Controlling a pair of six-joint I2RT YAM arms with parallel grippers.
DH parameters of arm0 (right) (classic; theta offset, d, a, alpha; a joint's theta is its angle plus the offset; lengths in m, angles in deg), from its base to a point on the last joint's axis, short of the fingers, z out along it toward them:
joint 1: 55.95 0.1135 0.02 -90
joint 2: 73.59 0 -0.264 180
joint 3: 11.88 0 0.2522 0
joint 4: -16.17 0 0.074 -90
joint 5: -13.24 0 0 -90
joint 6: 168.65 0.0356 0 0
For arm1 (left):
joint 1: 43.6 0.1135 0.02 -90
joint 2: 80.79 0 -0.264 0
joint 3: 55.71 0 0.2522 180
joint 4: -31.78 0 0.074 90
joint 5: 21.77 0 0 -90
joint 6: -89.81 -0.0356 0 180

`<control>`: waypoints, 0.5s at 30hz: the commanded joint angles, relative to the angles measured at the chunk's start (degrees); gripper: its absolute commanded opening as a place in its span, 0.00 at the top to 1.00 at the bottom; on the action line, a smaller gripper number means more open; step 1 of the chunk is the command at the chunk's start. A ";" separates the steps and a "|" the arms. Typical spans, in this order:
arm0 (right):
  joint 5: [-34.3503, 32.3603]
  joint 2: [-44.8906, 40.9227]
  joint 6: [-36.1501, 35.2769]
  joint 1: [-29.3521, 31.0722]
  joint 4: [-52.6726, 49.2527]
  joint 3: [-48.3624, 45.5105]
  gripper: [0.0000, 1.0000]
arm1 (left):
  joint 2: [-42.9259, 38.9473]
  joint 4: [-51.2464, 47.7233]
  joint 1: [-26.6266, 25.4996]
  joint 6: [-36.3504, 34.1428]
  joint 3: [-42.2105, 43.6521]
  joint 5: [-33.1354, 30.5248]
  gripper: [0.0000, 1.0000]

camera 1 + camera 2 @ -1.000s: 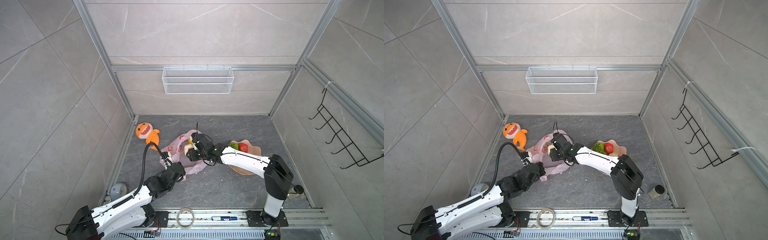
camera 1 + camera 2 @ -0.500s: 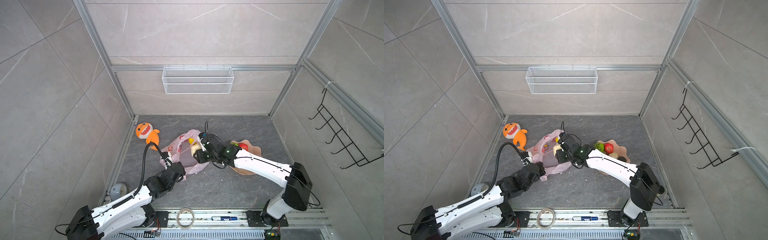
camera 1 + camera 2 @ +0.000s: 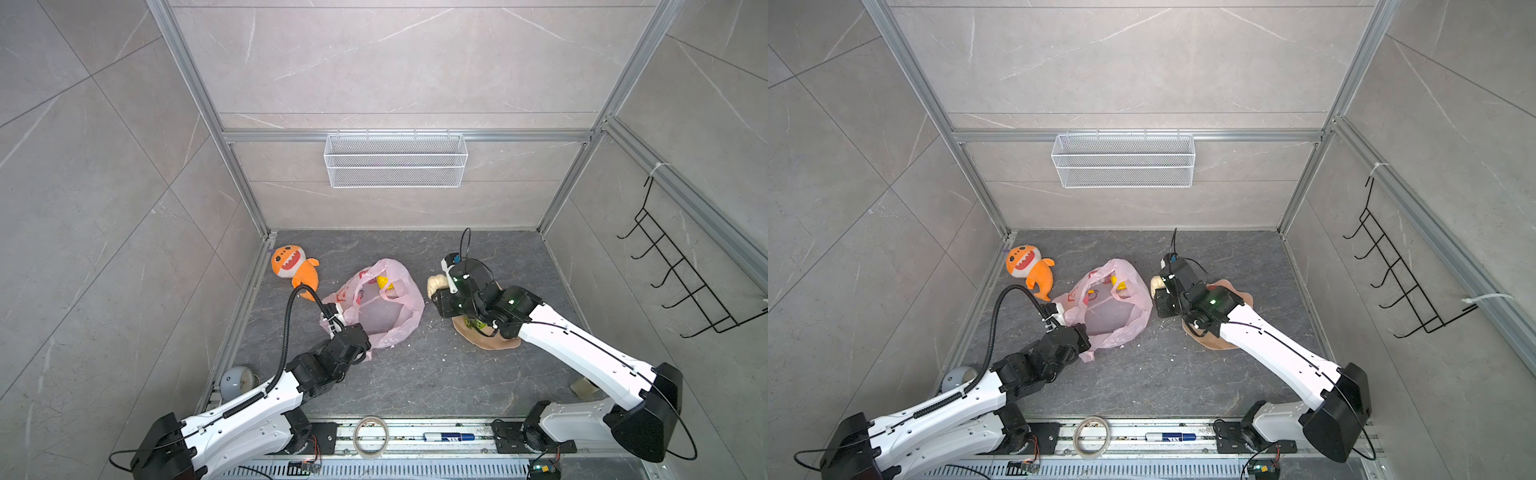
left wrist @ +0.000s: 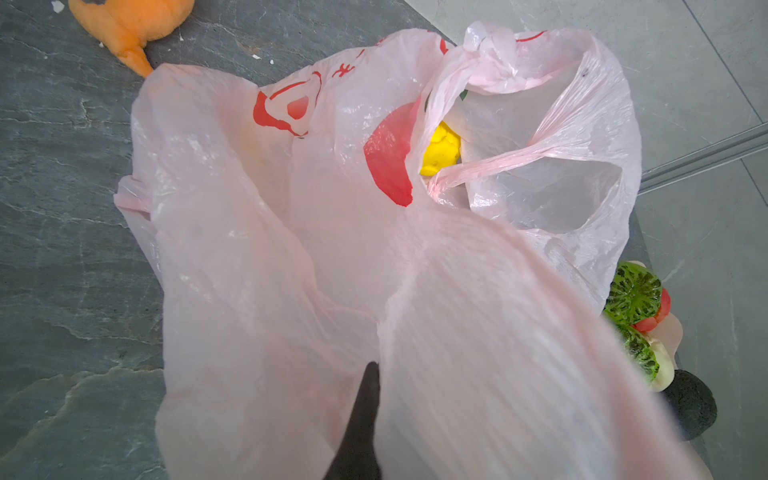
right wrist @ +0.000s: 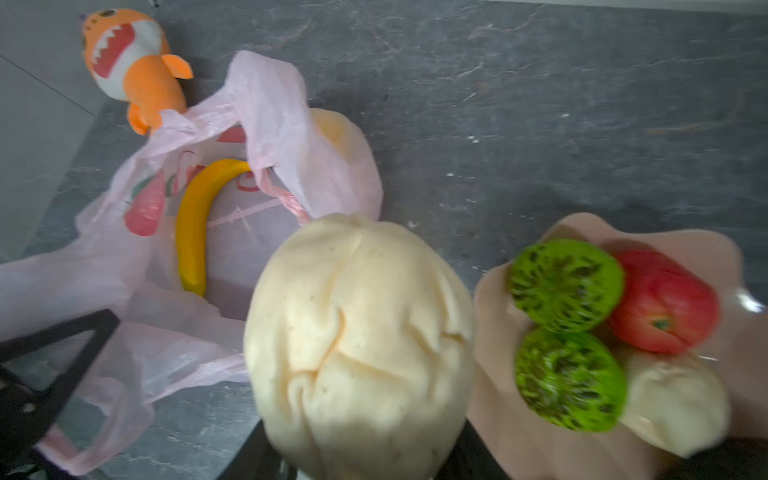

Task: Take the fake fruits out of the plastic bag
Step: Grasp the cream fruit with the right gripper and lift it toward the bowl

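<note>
The right gripper (image 3: 440, 291), jaws half closed around a cream lumpy plastic fruit (image 5: 357, 332), has come clear of the thin translucent pink plastic bag (image 3: 382, 316). A second ago it was reaching into the bag's mouth. It now hangs between the bag and the peach scalloped bowl (image 3: 490, 338), near the bowl's rim. The left gripper (image 3: 333, 321), fully closed, pinches the bag's near edge and holds it in place. So one more piece is out, likely bound for the bowl, where two green bumpy balls (image 5: 565, 286), a red apple (image 5: 665, 303) and another cream piece (image 5: 673, 399) already lie. A yellow plastic banana (image 5: 191, 237) remains inside the bag.
</note>
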 commanded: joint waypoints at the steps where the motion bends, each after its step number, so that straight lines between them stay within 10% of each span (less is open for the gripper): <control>1: -8.30 -2.01 -7.05 -1.94 -7.57 0.81 0.81 | -1.09 0.68 0.25 -1.96 -0.41 -0.75 1.00; 15: -16.96 4.91 -7.74 -12.64 -12.43 2.22 0.81 | -3.45 -0.27 0.25 -1.38 0.93 -0.24 1.00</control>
